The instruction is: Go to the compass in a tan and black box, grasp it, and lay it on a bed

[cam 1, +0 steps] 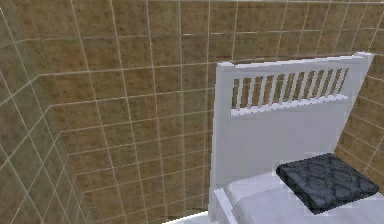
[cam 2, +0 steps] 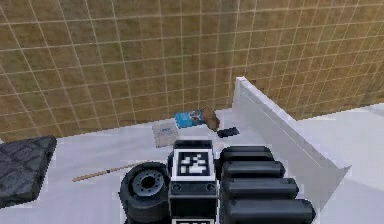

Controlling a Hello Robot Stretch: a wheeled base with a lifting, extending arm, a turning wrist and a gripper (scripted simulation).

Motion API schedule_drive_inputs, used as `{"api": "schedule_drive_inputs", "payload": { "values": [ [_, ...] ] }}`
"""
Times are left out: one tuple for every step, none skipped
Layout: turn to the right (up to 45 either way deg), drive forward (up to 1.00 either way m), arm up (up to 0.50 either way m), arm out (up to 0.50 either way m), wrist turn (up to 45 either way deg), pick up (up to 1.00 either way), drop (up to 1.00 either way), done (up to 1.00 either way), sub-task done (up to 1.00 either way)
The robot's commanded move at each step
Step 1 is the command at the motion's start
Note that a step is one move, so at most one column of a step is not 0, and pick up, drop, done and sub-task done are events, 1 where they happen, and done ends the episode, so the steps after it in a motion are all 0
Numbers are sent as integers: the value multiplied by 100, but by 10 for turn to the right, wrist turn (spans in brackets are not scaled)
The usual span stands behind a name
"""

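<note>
1. Bed [cam 1: 285, 110]: in the forward view, a white slatted headboard stands against a brown tiled wall [cam 1: 120, 90]. A dark patterned pillow [cam 1: 328, 183] lies on the pale mattress below it.
2. Mattress [cam 2: 90, 150]: in the arm side view, the pale top of the bed runs from the dark pillow [cam 2: 22, 170] at the left edge to a white end board [cam 2: 285, 125] on the right. The tiled wall [cam 2: 150, 50] lies behind.
3. Tan and black box [cam 2: 212, 120]: a small blob lying on the mattress close to the end board, up near the wall. Its contents are too small to tell.
4. Neighbours of the box: a blue item [cam 2: 187, 120] lies just beside it on the left, and a flat pale item [cam 2: 165, 131] lies left of that. A small black item [cam 2: 228, 131] lies just beside the box on the lower right. A thin pencil-like stick [cam 2: 105, 172] lies well apart, toward the pillow.
5. Arm [cam 2: 258, 185]: dark ribbed segments rise from the bottom edge. A white marker square [cam 2: 193, 163] sits at the far end, with a dark round body [cam 2: 146, 190] to its left.
6. Fingers: these cannot be made out against the dark body. It cannot be told how they are set or whether they hold anything.
7. Box relative to the fingers' end of the arm: the box lies higher in the picture and to the right, apart from the dark body. Bare mattress shows between the box and the marker square.
</note>
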Motion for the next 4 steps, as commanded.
{"api": "schedule_drive_inputs", "payload": {
  "values": [
    [0,0,0,48,0,0,0,0,0],
    [0,0,0,0,450,0,0,0,0],
    [0,0,0,0,60,0,0,0,0],
    [0,0,-32,0,0,0,0,0,0]
  ]
}}
